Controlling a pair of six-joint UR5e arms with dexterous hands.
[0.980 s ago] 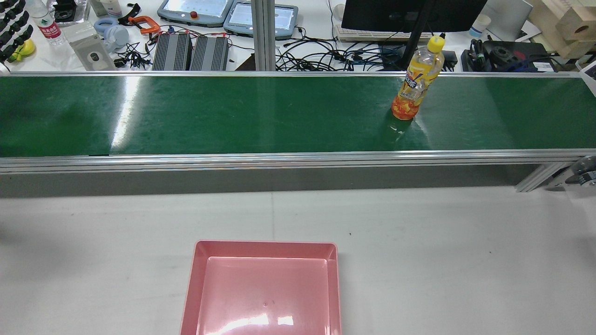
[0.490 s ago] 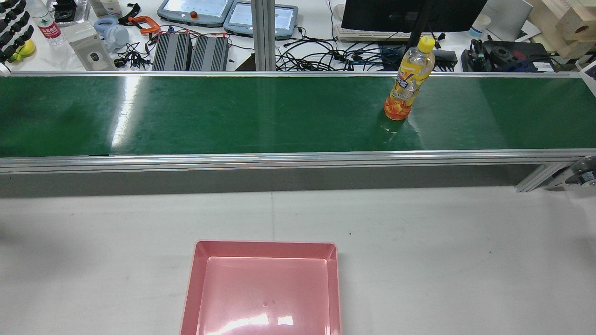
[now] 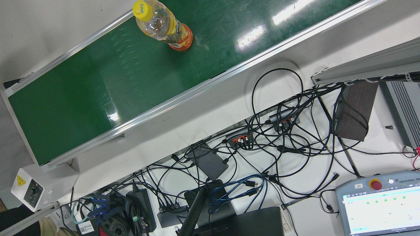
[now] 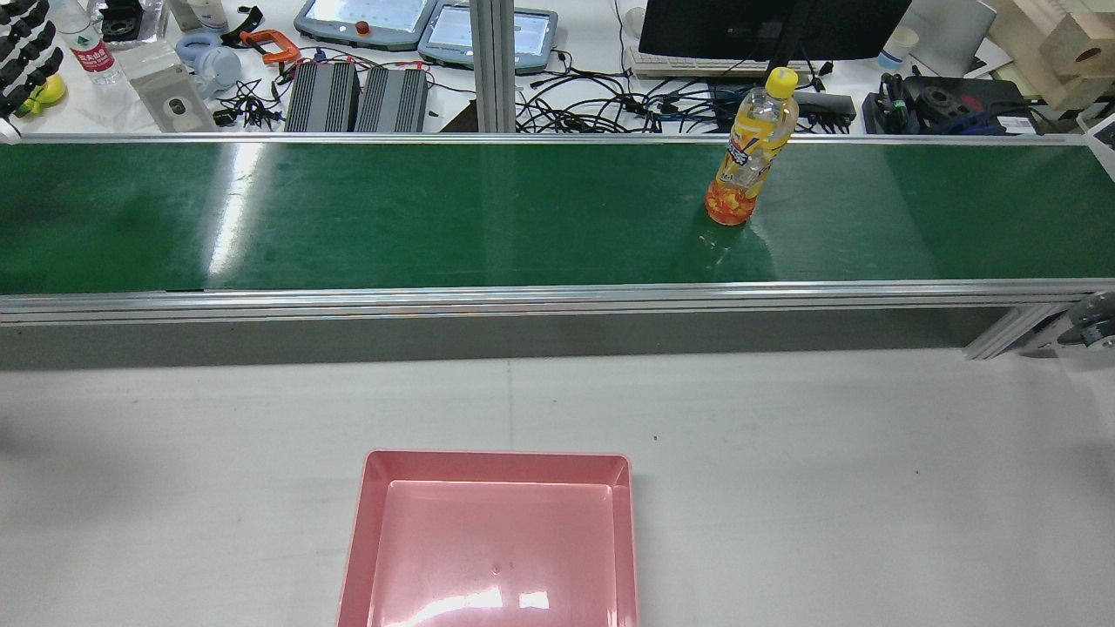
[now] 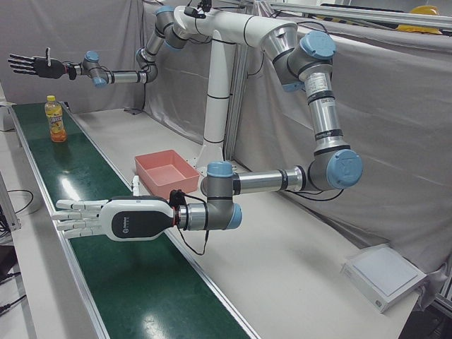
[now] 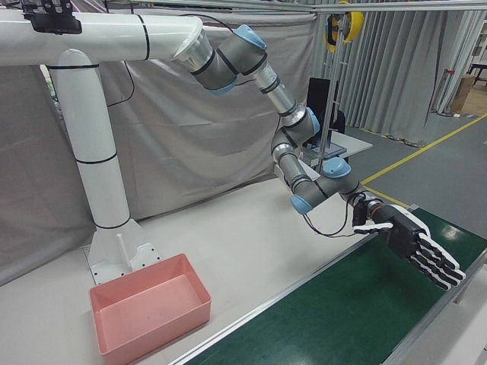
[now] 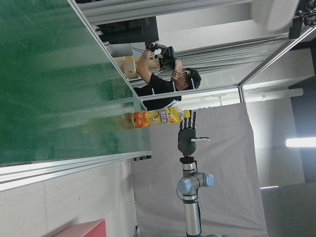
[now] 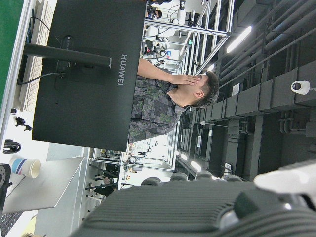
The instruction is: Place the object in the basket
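On the long green belt [image 4: 435, 213] stands a clear plastic bottle of orange drink with a yellow cap [image 4: 747, 157]. It is upright, about midway across the belt's width, and nothing touches it. The pink plastic basket [image 4: 492, 466] sits on the white surface [image 4: 827, 488] on the near side of the belt, well apart from the bottle. It has nothing in it.

The white left robot hand [image 5: 106, 217] hangs flat over the belt near its edge, far along the belt from the bottle. Its fingers are stretched out and apart, and it holds nothing. The black right robot hand [image 5: 32, 66] is up in the air above the bottle's end of the belt. Its fingers are spread wide too, and it holds nothing.
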